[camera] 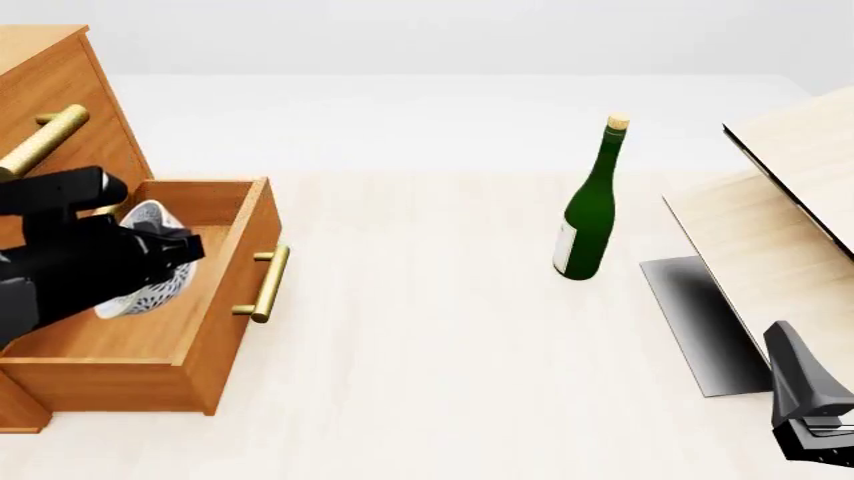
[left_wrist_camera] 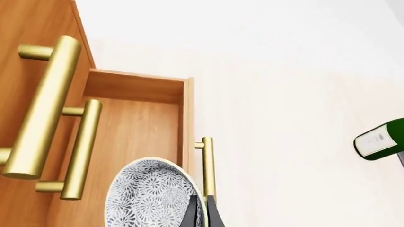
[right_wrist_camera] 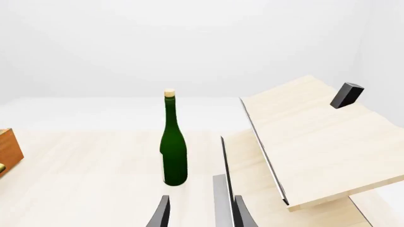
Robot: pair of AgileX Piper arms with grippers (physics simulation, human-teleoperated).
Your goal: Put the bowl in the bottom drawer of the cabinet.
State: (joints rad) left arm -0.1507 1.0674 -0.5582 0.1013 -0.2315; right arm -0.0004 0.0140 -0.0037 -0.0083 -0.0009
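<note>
Bottom drawer (camera: 200, 300) of the cabinet (camera: 54, 90) is pulled fully out, handle (camera: 267, 283) at the 3 o'clock side in the front view. The bowl (camera: 150, 262) is over the drawer's interior, tilted, rim pinched in the left gripper (left_wrist_camera: 200, 208), whose fingers are closed on it. Whether the bowl touches the drawer floor cannot be told; the arm hides its underside. The right gripper (right_wrist_camera: 200, 210) idles at 5 o'clock, slightly parted, holding nothing, well apart from the bottle (camera: 590, 205).

Assessment: opening and carrying are done; lowering, release and withdrawal remain. Closing the drawer may follow.
</note>
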